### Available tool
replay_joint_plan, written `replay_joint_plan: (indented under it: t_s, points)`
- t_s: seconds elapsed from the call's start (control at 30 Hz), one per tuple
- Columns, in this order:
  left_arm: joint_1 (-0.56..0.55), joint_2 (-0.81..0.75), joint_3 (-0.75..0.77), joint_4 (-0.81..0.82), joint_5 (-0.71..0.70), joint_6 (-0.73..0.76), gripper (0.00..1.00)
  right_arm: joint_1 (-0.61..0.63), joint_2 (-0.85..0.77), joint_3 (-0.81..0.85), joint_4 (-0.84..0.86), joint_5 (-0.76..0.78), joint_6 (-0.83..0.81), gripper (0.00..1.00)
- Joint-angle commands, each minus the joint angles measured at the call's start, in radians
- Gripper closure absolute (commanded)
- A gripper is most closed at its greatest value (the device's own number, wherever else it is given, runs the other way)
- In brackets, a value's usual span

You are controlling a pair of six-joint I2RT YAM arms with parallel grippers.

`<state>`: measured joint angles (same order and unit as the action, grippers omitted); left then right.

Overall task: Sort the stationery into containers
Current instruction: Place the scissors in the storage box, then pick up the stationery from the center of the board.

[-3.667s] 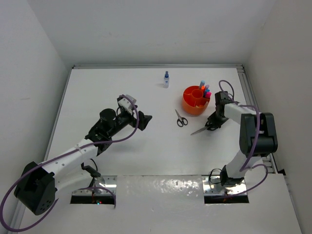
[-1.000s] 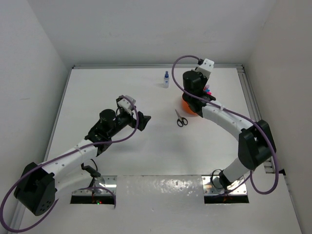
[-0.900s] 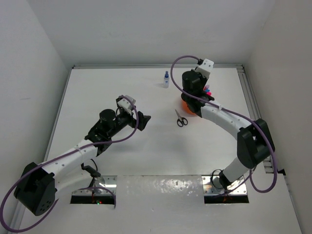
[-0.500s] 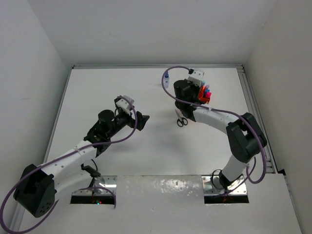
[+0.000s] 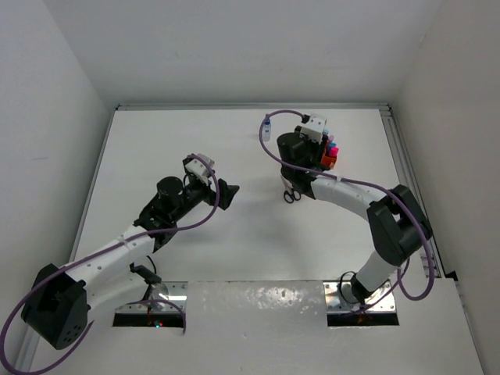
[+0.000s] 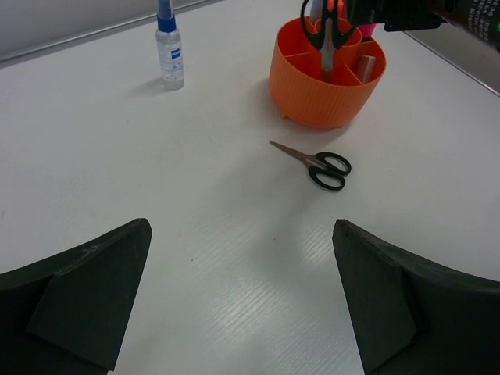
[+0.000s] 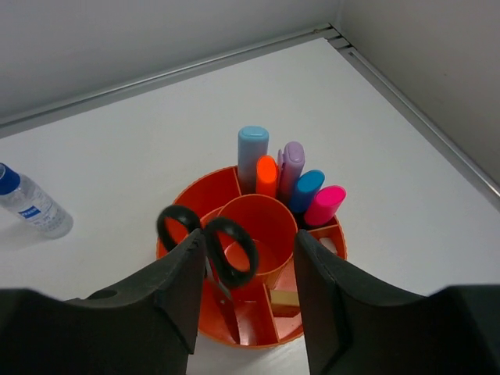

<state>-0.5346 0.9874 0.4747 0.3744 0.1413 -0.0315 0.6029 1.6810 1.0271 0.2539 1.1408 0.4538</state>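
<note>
The round orange tub (image 7: 195,207) stands at the back right, with light blue, orange, lilac, blue and pink markers (image 7: 291,168) upright in its rear compartments. A beige eraser (image 7: 285,298) lies in a front compartment. One pair of black-handled scissors (image 7: 226,250) stands blades-down in the tub. My right gripper (image 7: 246,258) hovers just over it, open, with the handles beside its left finger. In the top view the gripper (image 5: 308,148) hides most of the tub (image 5: 329,161). The second scissors (image 6: 316,162) lie on the table before the tub (image 6: 328,86). My left gripper (image 6: 242,312) is open and empty, well short of them.
A small blue-capped bottle (image 6: 169,47) stands upright left of the tub, also seen in the top view (image 5: 266,129). The white table ends at walls at the back and right, with a metal rail (image 7: 414,117) along the right edge.
My right arm carried the scissors from the table at the right up over the tub; they now stand in it and the jaws are apart. The left arm has barely moved.
</note>
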Motion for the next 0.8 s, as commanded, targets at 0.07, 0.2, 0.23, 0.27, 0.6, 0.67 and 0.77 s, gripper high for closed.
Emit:
replay_joint_plan:
  t_s: [0.07,0.2,0.23,0.27,0.6,0.67,0.77]
  points:
    - [0.013,-0.027,-0.005,0.041,0.015,-0.007,0.00,0.011,-0.144,-0.016,-0.016,-0.081,0.016,0.48]
    - [0.012,-0.030,-0.005,0.040,0.017,-0.008,0.00,0.017,-0.240,-0.044,-0.086,-0.325,-0.040,0.55]
    - [0.012,-0.029,-0.004,0.040,0.017,-0.008,0.00,0.017,-0.260,-0.050,-0.147,-0.483,-0.056,0.61]
    - [0.012,-0.030,-0.004,0.038,0.017,-0.008,0.00,0.014,-0.274,-0.055,-0.178,-0.563,-0.066,0.74]
    - [0.010,-0.023,0.002,0.037,0.030,-0.010,0.00,-0.068,-0.078,0.036,-0.594,-1.020,-0.144,0.66]
    - [0.010,-0.027,0.001,0.032,0.029,-0.010,0.00,-0.077,-0.032,0.066,-0.622,-1.075,-0.156,0.63]
    - [0.010,-0.038,0.001,0.024,0.027,-0.010,0.00,-0.094,0.043,0.099,-0.657,-1.098,-0.162,0.61]
